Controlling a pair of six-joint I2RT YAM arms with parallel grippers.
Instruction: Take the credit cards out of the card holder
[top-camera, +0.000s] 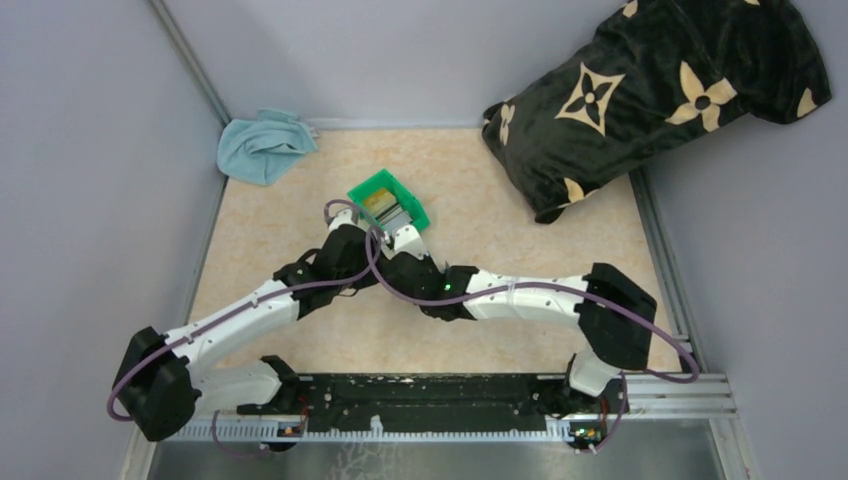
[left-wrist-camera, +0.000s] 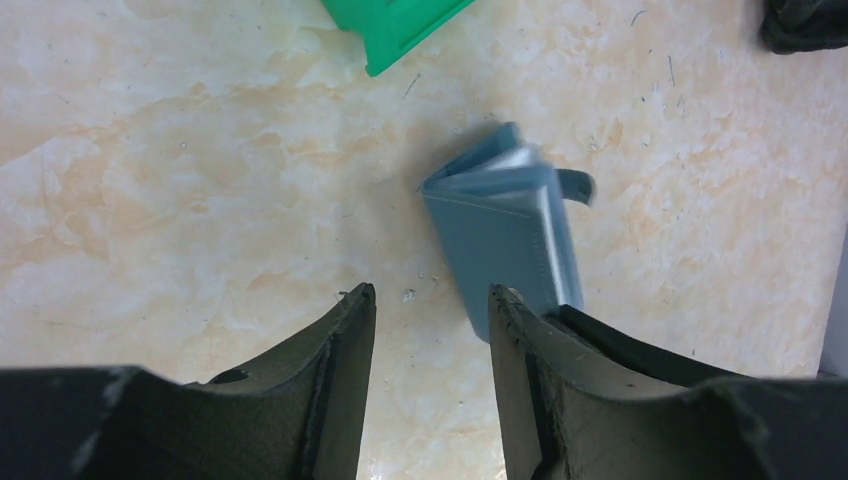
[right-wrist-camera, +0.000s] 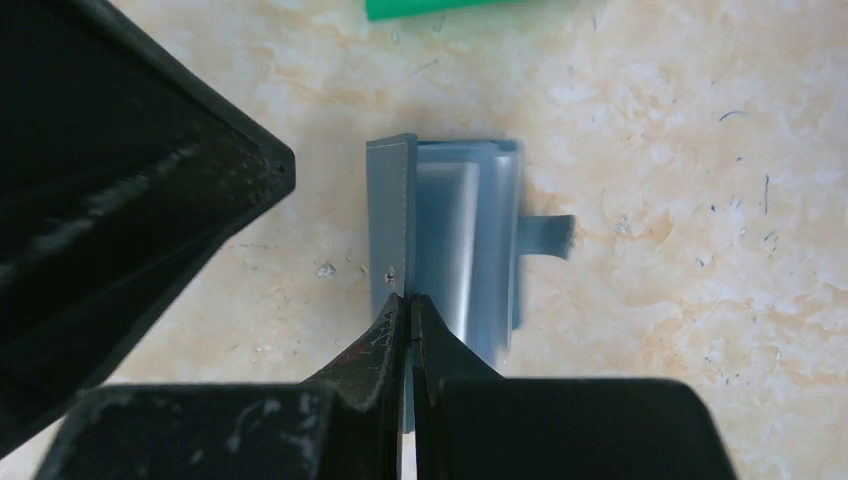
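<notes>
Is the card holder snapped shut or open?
Partly open: card holder flaps splayed, snap tab unfastened, right fingers pinching one flap.

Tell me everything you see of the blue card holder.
The card holder is a teal-blue folding wallet, leather-like, partly open over the beige table. Its snap tab sticks out undone at one side. A silver-grey card shows between the flaps. The right end effector is shut on one flap's edge; the left end effector is open beside it.

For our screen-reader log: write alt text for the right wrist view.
The right gripper pinches one cover of the blue card holder, which gapes partly open over the table; a silver-grey card shows inside. A green bin's edge sits beyond.
</notes>
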